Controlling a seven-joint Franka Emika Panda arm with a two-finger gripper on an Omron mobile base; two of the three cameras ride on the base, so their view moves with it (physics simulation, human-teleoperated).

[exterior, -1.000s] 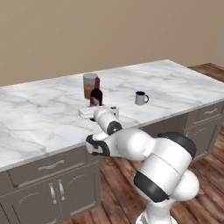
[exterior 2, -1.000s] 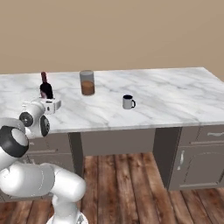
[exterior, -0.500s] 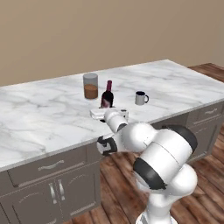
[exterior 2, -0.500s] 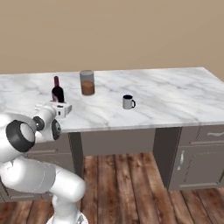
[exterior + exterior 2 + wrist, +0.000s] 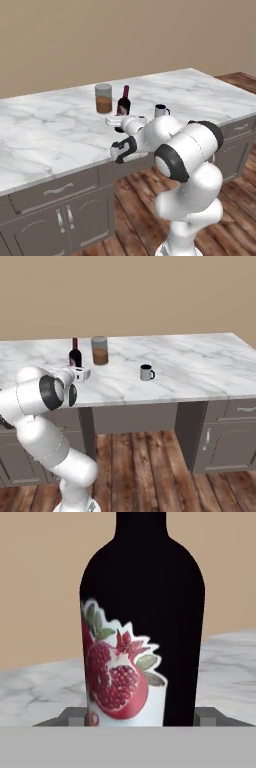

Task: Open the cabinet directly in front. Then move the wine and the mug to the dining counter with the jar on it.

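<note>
**Set the wine down upright beside the jar, then let go**

Left base view: your gripper [image 5: 121, 120] sits low over the dining counter [image 5: 45, 135] with the wine [image 5: 123, 106] standing upright between its fingers, its base showing just below the hand. The jar [image 5: 103, 98] is just beside the bottle on the far side, and the mug [image 5: 161, 110] stands a little further along the marble, partly behind your arm. Keep the bottle vertical and do not drift toward the jar.

Right base view: the wine [image 5: 75, 354] is at the near-left part of the marble top, the jar [image 5: 99, 350] close by, the mug [image 5: 146, 372] well apart from both. You cannot tell here whether the bottle's base touches the marble, so lower gently until it rests.

Hand view: the wine [image 5: 142, 622] stands square between the two finger tips, jaws spread wide on the body of the bottle. It looks gripped, label toward the camera. When you release, open straight outward and draw back along the gripper's own line, so neither finger drags the glass over.
</note>
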